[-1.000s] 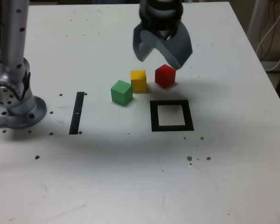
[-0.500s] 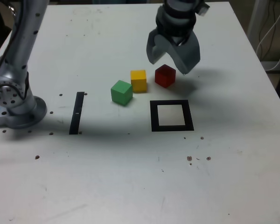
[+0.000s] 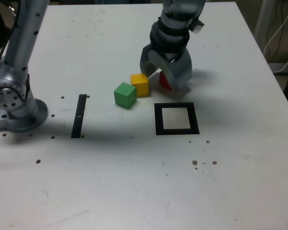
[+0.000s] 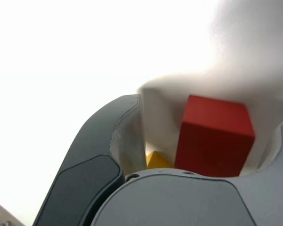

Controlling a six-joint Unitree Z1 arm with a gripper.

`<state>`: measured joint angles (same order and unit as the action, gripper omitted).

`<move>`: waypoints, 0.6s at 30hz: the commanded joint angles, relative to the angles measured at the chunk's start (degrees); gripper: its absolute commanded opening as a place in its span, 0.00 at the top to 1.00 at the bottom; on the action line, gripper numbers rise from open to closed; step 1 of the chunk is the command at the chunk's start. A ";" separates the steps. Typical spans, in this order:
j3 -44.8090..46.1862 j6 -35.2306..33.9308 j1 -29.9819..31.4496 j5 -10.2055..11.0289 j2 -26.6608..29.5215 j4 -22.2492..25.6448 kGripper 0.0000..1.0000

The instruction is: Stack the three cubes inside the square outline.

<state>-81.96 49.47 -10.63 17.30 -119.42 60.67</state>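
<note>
Your grey gripper (image 3: 164, 79) stands wide, jaws straddling the small red cube (image 3: 163, 82) on the white bench (image 3: 134, 182). Beside it sits the yellow cube (image 3: 139, 85), touching one jaw.

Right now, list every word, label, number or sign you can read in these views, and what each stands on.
None: no readable text in either view.
The strip and outline are plain black.
The cubes, red, yellow, green, are blank.

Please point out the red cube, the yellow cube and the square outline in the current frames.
red cube (image 4: 212, 136): wrist view, on its large front face.
yellow cube (image 3: 140, 84): exterior view, on its front face.
square outline (image 3: 158, 120): exterior view, on the black frame's side at that view's left.
</note>
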 commanded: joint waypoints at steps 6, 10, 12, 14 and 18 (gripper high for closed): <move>0.99 -0.15 -0.21 -3.22 0.58 -2.78 0.12; 0.87 -0.04 -0.33 -3.93 0.68 -2.87 0.15; 0.91 0.14 -0.36 -3.85 0.67 -2.89 0.18; 1.04 0.71 -0.36 -3.63 0.65 -2.97 0.20; 1.33 1.51 -0.36 -3.65 0.56 -3.52 0.29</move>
<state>-80.75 50.75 -10.86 13.62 -119.22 57.37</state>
